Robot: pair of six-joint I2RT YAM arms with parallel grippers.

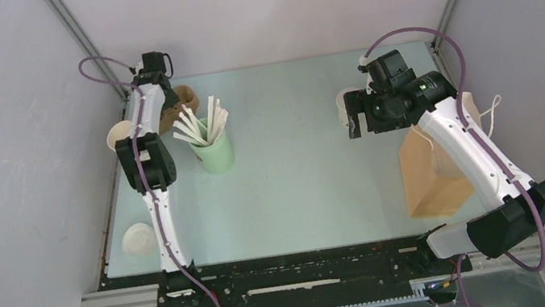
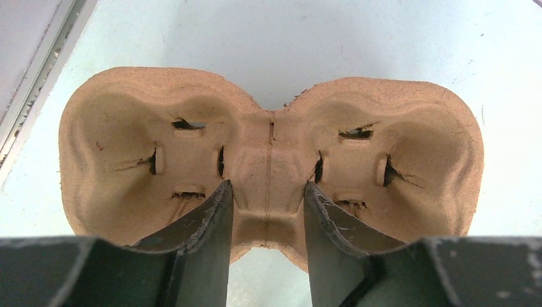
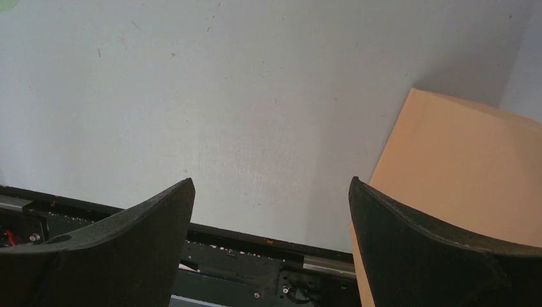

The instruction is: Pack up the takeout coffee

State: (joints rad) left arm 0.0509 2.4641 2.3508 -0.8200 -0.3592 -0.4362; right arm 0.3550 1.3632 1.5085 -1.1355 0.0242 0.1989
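Note:
A small white-topped cup (image 1: pixel 345 107), apparently the takeout coffee, stands at mid-right of the table and is partly hidden by my right gripper (image 1: pixel 358 120). That gripper (image 3: pixel 271 182) is open over bare table with nothing between its fingers, and its wrist view does not show the cup. At the back left lies a brown moulded-pulp cup carrier (image 1: pixel 187 99) with two empty wells (image 2: pixel 268 160). My left gripper (image 2: pixel 265 185) straddles the carrier's central bridge, a finger pressed against each side of it.
A pale green cup of white sticks (image 1: pixel 212 145) stands just right of the left arm. A cream cup (image 1: pixel 120 134) sits by the left edge and a round white lid (image 1: pixel 138 239) lies near the front left. A brown paper bag (image 1: pixel 434 174) (image 3: pixel 460 173) stands under the right arm.

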